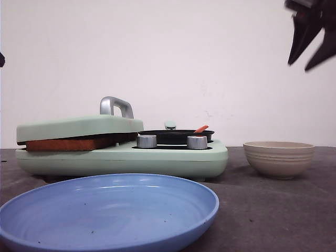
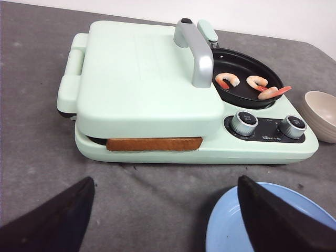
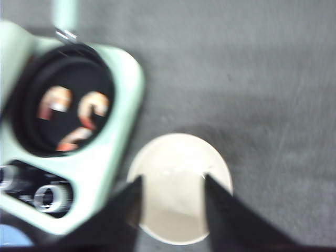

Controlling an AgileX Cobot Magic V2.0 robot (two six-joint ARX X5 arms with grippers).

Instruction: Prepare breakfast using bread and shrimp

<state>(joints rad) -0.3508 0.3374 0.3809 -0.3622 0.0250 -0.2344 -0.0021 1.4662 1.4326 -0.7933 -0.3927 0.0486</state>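
The bread shows only as an orange-brown crust edge [image 2: 155, 144] under the shut mint-green lid [image 2: 142, 79] of the breakfast maker; the crust also shows in the front view [image 1: 63, 144]. Three shrimp [image 2: 257, 82] lie in the maker's black round pan [image 2: 239, 63]. In the front view only one orange-red tip [image 1: 201, 128] shows above the pan rim. My left gripper [image 2: 165, 180] is open and empty above the cloth in front of the maker. My right gripper [image 3: 172, 181] is open and empty, high [image 1: 311, 47] over the beige bowl [image 3: 176, 157].
A blue plate [image 1: 110, 210] lies in front of the maker, near the table's front edge. The empty beige bowl [image 1: 278, 158] stands right of the maker. Two silver knobs [image 1: 146, 141] sit on the maker's front. The lid has an upright silver handle [image 1: 116, 106].
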